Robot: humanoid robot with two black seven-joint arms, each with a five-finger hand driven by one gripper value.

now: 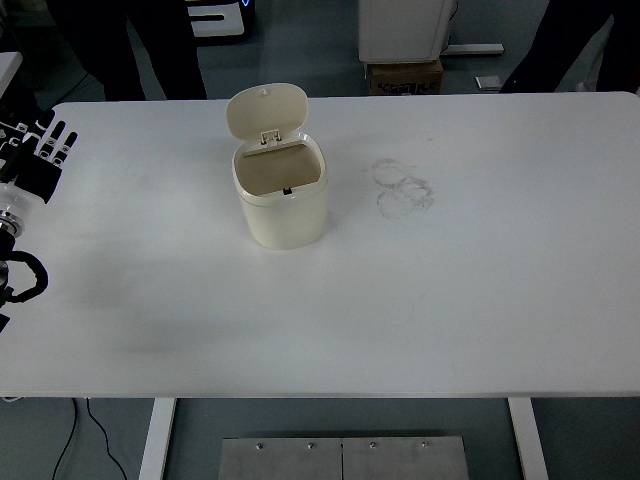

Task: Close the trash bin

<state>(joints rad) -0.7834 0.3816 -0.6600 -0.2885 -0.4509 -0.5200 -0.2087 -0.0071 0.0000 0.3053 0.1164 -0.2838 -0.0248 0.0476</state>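
While the left hand (pixel 32 150) rests at the table's (pixel 420 320) left edge, fingers straight and holding nothing, the cream trash bin (pixel 283 195) stands left of centre, its lid (pixel 267 110) tipped upright behind the opening.

No text, label, brand or number can be read anywhere. The bin (pixel 280 180) is plain cream with no marking, and the table (pixel 480 300) bears only faint ring-shaped smudges (pixel 402 187), not writing. A white shape on a dark object (pixel 220 15) at the top edge is cut off and too partial to read as a letter or sign.
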